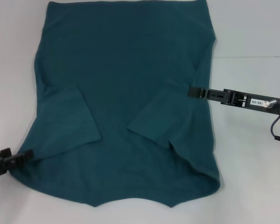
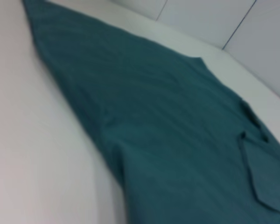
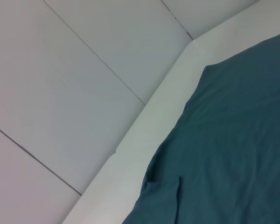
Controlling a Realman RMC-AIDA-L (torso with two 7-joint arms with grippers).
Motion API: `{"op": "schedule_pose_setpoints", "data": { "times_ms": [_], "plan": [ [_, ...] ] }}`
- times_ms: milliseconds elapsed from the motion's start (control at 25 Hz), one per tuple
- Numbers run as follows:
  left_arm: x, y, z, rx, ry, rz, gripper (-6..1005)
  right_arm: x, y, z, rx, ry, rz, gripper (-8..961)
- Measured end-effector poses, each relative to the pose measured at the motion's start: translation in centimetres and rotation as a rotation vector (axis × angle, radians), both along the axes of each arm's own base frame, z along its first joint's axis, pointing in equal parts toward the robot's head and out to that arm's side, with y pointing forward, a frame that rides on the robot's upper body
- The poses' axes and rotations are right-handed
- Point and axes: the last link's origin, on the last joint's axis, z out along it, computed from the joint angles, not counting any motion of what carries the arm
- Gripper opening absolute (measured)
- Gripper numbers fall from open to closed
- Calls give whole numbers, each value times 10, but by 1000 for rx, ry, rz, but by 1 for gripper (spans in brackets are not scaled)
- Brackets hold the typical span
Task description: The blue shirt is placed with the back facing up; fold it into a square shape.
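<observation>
The blue shirt (image 1: 130,60) lies flat on the white table (image 1: 252,177), plain side up, with no lettering showing. Both short sleeves are folded inward over the body: one (image 1: 67,116) on the left, one (image 1: 163,116) on the right. My left gripper (image 1: 28,154) is low at the shirt's near left corner, touching its edge. My right gripper (image 1: 192,92) reaches in from the right and hovers well above the shirt's right edge by the folded sleeve. The left wrist view shows the shirt (image 2: 177,140) stretching away, and the right wrist view shows the shirt's edge (image 3: 238,140).
White tabletop surrounds the shirt to the left and right. The table's edge (image 3: 154,116) runs diagonally in the right wrist view, with grey floor tiles (image 3: 60,93) beyond it. The shirt's far hem reaches the top of the head view.
</observation>
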Motion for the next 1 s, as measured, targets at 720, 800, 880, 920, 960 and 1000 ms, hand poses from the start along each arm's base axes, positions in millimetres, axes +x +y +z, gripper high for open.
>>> {"op": "schedule_pose_setpoints", "data": {
  "times_ms": [720, 800, 880, 920, 960, 1000],
  "plan": [
    [-6, -11, -14, -87, 21, 27, 767, 1, -2, -1, -7, 0, -3, 899],
    [-3, -11, -15, -101, 15, 13, 766, 2, -2, -1, -7, 1, -4, 898],
    [-1, -9, -15, -108, 10, 0, 765, 2, -2, -1, -7, 1, -4, 898],
    [0, -8, -15, -110, 9, -3, 765, 2, -2, -1, -7, 1, -4, 898],
    [1, -8, -15, -110, 9, -6, 764, 2, -2, -1, -6, 1, -4, 898],
    [2, -7, -15, -111, 9, -10, 764, 2, -1, -1, -6, 1, -5, 898]
  ]
}}
